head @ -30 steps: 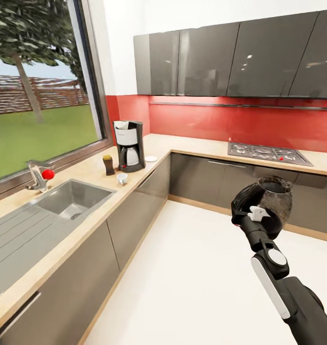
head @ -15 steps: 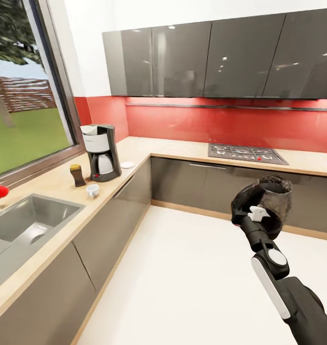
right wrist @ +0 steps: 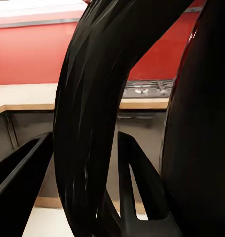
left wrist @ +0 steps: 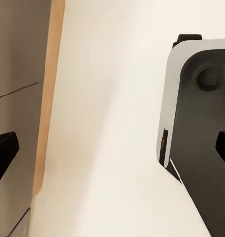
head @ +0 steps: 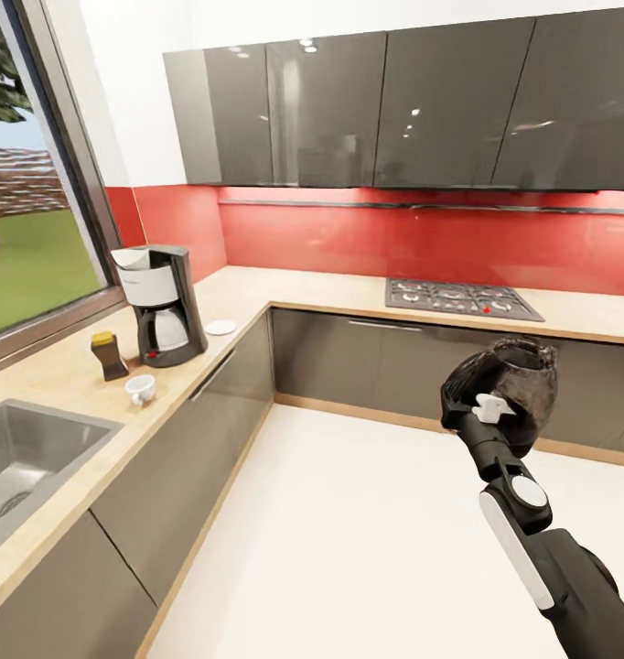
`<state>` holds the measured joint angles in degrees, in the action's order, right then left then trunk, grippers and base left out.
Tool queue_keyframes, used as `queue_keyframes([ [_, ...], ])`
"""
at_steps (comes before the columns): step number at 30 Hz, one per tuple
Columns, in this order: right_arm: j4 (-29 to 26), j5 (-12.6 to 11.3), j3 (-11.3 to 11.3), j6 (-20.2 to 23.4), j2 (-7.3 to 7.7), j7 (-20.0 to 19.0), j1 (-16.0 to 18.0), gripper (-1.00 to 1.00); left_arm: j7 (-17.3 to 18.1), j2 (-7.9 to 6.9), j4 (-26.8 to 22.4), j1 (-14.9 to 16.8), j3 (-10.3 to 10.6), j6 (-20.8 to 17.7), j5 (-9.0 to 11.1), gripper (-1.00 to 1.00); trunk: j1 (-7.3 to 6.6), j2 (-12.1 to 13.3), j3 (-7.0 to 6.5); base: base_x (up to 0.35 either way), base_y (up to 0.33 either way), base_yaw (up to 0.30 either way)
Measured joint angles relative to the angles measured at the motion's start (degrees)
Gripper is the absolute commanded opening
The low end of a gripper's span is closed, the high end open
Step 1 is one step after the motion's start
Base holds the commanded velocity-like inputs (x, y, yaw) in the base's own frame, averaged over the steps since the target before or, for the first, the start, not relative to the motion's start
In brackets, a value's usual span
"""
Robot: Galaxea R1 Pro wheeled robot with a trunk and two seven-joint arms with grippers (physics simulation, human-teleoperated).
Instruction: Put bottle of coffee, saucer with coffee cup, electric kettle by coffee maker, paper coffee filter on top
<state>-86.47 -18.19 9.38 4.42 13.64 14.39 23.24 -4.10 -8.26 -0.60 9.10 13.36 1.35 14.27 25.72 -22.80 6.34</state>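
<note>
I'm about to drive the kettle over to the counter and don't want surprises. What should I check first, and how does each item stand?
1. Right tool shut on electric kettle handle: ok.
2. Kettle upright, nothing spilling: ok.
3. Free countertop beside coffee maker: ok, bare behind the saucer.
4. Bottle of coffee next to the maker: ok.
5. Coffee cup on saucer: not ok, it stands apart on the counter.
6. Paper filter on the maker: cannot tell.
</note>
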Motion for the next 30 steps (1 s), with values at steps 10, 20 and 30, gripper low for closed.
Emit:
queue_keyframes([
  [10, 0.0, 0.1, -0.1, -0.1, 0.0, 0.0, 0.0, -1.0, 0.0, 0.07, 0.0, 0.0, 0.0, 0.0, 0.0, 1.0, 0.0, 0.0, 0.0, 0.337, 0.0, 0.0],
  [20, 0.0, 0.1, -0.1, -0.1, 0.0, 0.1, 0.0, -1.0, 0.0, 0.07, 0.0, 0.0, 0.0, 0.0, 0.0, 1.0, 0.0, 0.0, 0.0, 0.337, -0.013, 0.0],
  [30, 0.0, 0.1, -0.2, -0.2, 0.0, 0.1, 0.0, -1.0, 0.0, 0.08, 0.1, 0.0, 0.1, 0.0, 0.0, 1.0, 0.0, 0.0, 0.0, 0.335, -0.084, 0.0],
])
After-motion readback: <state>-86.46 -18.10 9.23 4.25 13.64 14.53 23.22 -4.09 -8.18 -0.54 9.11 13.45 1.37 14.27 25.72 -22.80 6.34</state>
